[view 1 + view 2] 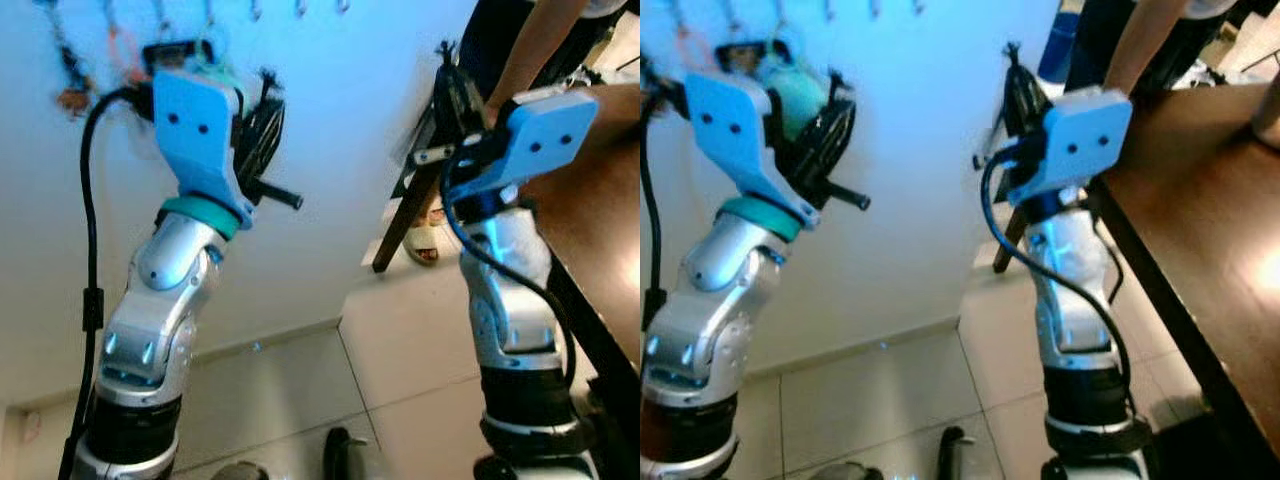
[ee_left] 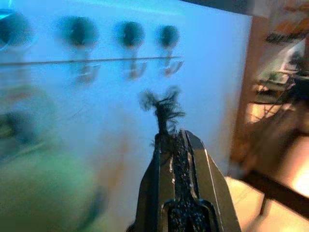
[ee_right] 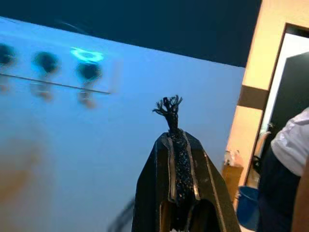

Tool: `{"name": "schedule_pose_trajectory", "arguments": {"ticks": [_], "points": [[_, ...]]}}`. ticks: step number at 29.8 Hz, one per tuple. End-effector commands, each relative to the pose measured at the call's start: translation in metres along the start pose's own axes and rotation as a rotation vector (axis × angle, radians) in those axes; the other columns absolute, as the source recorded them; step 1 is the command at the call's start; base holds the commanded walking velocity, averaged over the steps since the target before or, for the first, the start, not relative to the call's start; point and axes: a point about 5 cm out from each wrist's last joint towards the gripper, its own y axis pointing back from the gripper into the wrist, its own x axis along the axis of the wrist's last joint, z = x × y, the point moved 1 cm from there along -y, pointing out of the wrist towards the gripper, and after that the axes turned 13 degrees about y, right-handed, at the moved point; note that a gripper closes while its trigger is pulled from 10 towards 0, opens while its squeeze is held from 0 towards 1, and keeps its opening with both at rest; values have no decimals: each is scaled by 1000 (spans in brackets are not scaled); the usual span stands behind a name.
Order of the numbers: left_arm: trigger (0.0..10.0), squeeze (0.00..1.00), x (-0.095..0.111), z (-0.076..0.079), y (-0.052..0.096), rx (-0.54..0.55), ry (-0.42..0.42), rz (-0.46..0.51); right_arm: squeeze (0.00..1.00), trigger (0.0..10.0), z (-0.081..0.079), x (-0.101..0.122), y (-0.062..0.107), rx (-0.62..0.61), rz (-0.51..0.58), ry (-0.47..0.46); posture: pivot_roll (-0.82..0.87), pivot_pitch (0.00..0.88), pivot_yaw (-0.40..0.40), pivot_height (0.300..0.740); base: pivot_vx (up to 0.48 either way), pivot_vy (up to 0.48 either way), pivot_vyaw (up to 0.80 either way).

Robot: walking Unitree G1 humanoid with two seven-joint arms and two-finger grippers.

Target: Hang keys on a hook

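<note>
A row of metal hooks (image 2: 133,67) runs along the pale wall. Orange and dark key bunches (image 1: 72,95) hang from the hooks at the far left. My left gripper (image 2: 171,137) is raised close to the wall just below the hooks, its fingers pressed shut with nothing visible between them. Beside it a blurred teal-green thing (image 1: 215,62) hangs by the wall; I cannot tell what it is. My right gripper (image 3: 174,133) is also raised and shut, farther right and away from the hooks.
A dark brown table (image 1: 590,220) stands at the right, close to my right arm. A person stands behind it, an arm (image 1: 530,50) and a sandalled foot (image 1: 425,245) showing. A wooden furniture leg (image 1: 400,225) leans near the wall corner. Tiled floor lies below.
</note>
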Motion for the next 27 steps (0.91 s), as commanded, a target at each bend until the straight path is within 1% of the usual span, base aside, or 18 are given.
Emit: {"name": "schedule_pose_trajectory", "arguments": {"ticks": [1,3,7,9,10,11,12,13,14,15,16,17,19,20,25,27], "points": [[10000,0,5,2,6,-25,14,19,0,10000,-4,11,-6,23,48,-23,122,121,32,740,255,0,0],[10000,0,12,5,12,-74,58,35,0,10000,-9,21,-11,72,95,-42,123,128,23,740,0,0,0],[10000,0,16,4,17,-94,80,42,0,10000,-13,28,-12,108,121,-59,125,133,23,740,0,0,0],[10000,0,19,3,22,-114,92,37,0,10000,-18,33,-12,164,139,-95,126,134,19,740,0,0,0],[10000,0,19,3,22,-114,92,37,0,10000,-18,33,-12,164,139,-95,126,134,19,740,0,0,0],[10000,0,21,4,26,-140,130,33,0,10000,-23,37,-11,216,145,-132,123,139,15,740,0,0,0],[10000,0,21,4,26,-140,130,33,0,10000,-23,37,-11,216,145,-132,123,139,15,740,0,0,0],[10000,0,23,5,30,-171,165,31,0,10000,-26,39,-9,254,150,-161,124,143,17,740,0,0,0],[10000,0,23,5,30,-171,165,31,0,10000,-26,39,-9,254,150,-161,124,143,17,740,0,0,0],[10000,0,25,7,33,-203,207,30,0,10000,-27,41,-8,282,151,-178,124,148,14,740,0,0,0],[10000,0,25,7,33,-203,207,30,0,10000,-27,41,-8,282,151,-178,124,148,14,740,0,0,0],[10000,0,30,8,36,-233,246,43,0,10000,-27,42,-7,297,149,-190,125,151,13,740,0,0,0],[10000,0,30,8,36,-233,246,43,0,10000,-27,42,-7,297,149,-190,125,151,13,740,0,0,0],[10000,0,33,9,37,-249,272,55,0,10000,-27,42,-7,302,147,-193,125,151,13,740,0,0,0],[10000,0,36,8,37,-251,269,65,0,10000,-26,40,-5,300,140,-183,122,158,20,740,0,0,0],[10000,0,40,1,32,-214,258,82,0,10000,-30,39,-2,292,134,-170,123,138,24,740,0,0,0]]}}
